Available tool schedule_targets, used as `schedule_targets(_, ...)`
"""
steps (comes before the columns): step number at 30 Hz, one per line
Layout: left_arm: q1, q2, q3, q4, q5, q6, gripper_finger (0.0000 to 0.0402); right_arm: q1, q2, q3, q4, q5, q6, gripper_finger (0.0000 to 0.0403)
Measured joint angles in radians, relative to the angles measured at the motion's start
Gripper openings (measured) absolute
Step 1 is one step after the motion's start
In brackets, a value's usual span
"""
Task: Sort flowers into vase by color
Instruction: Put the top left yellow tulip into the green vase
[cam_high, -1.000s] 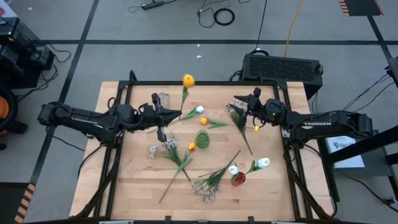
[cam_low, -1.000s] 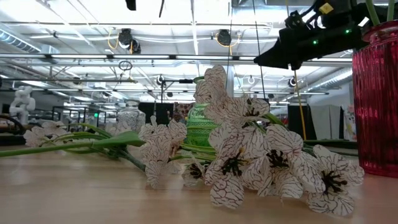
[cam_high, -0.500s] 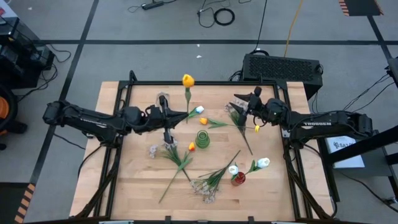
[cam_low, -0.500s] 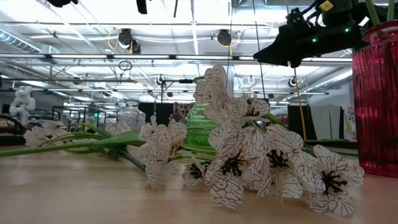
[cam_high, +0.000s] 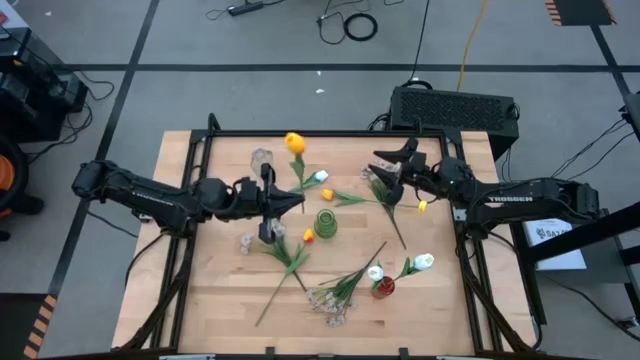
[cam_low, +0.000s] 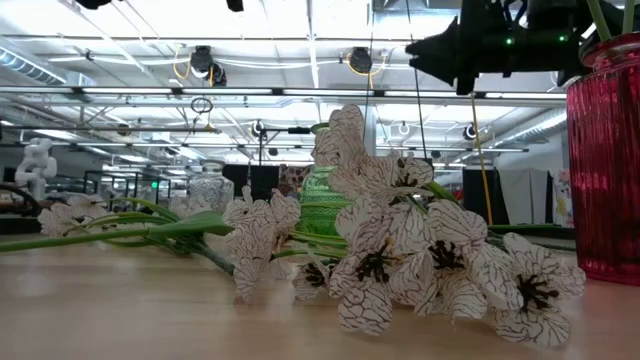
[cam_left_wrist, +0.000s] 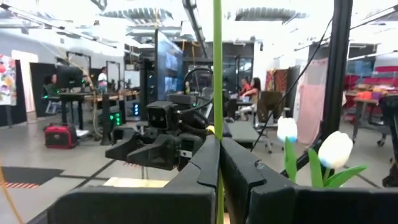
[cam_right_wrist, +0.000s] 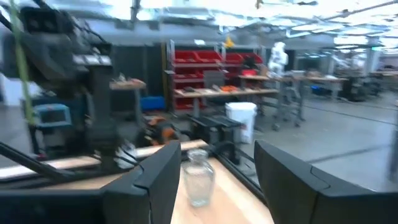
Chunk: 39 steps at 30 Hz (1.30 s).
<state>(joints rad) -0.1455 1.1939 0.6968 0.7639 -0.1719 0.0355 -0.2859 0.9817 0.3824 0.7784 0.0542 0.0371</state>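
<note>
My left gripper (cam_high: 298, 198) is shut on an orange-yellow tulip (cam_high: 294, 143), just left of the green vase (cam_high: 326, 222). My right gripper (cam_high: 384, 166) hangs open over the far right of the table, with nothing between its fingers (cam_right_wrist: 155, 171). A red vase (cam_high: 383, 288) near the front holds white tulips (cam_high: 423, 262). More flowers lie on the wood: pale sprays (cam_high: 330, 298) (cam_high: 250, 240) and small orange tulips (cam_high: 308, 236) (cam_high: 322, 178). In the low view the sprays (cam_low: 400, 250) fill the foreground and the right gripper (cam_low: 440, 52) shows at the upper right. My left gripper pinches the tulip's green stem (cam_left_wrist: 217, 134) between its two fingers, well below the flower head. The fingers come level from the table's left and lie across the stem. The tulip is lifted clear, its stem rising from the fingers with the head toward the far edge.
A clear glass vase (cam_high: 262, 160) stands at the far left of centre, also in the right wrist view (cam_right_wrist: 198, 177). A black box (cam_high: 455, 108) sits behind the table's far right corner. Bare wood (cam_high: 220, 290) lies at the near left.
My left gripper has moved toward the table's near side, closer to the green vase, carrying the tulip; the flower head has swung a little toward the near left. My right gripper has tipped its fingers upward and rolled, staying open over the same spot.
</note>
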Motion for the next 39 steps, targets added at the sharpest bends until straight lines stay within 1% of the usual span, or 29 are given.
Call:
schedule_targets(2, -0.008, 0.022, 0.0, 0.028, 0.0, 0.0, 0.0011, 0.0, 0.0, 0.0, 0.02, -0.039, 0.027, 0.0196)
schedule_targets(5, -0.012, 0.078, 0.0, 0.13, -0.001, 0.004, 0.0011, 0.003, 0.0, 0.0, 0.046, -0.087, 0.072, 0.0196)
schedule_targets(11, 0.016, 0.2, 0.0, 0.312, -0.006, 0.023, 0.0011, 0.047, 0.0, 0.0, 0.091, -0.07, 0.083, 0.0196)
schedule_targets(13, 0.032, 0.236, 0.0, 0.372, -0.007, 0.023, 0.0011, 0.062, 0.0, 0.014, 0.085, -0.039, 0.083, 0.0196)
schedule_targets(15, 0.045, 0.265, 0.0, 0.4, -0.007, 0.022, 0.0011, 0.075, 0.0, 0.04, 0.056, -0.03, 0.083, 0.0196)
schedule_targets(19, 0.072, 0.29, 0.0, 0.394, -0.008, 0.007, 0.0011, 0.109, 0.0, 0.11, -0.072, -0.03, 0.063, 0.0196)
schedule_targets(22, 0.088, 0.294, 0.0, 0.355, 0.01, -0.029, 0.0011, 0.134, 0.0, 0.152, -0.117, -0.029, 0.055, 0.0196)
schedule_targets(27, 0.096, 0.294, 0.005, 0.307, 0.06, -0.054, 0.0011, 0.163, 0.0, 0.167, -0.13, -0.029, 0.052, 0.0196)
schedule_targets(39, 0.09, 0.296, 0.005, 0.2, 0.063, -0.034, 0.0011, 0.164, 0.0, 0.168, -0.14, -0.029, 0.015, 0.0196)
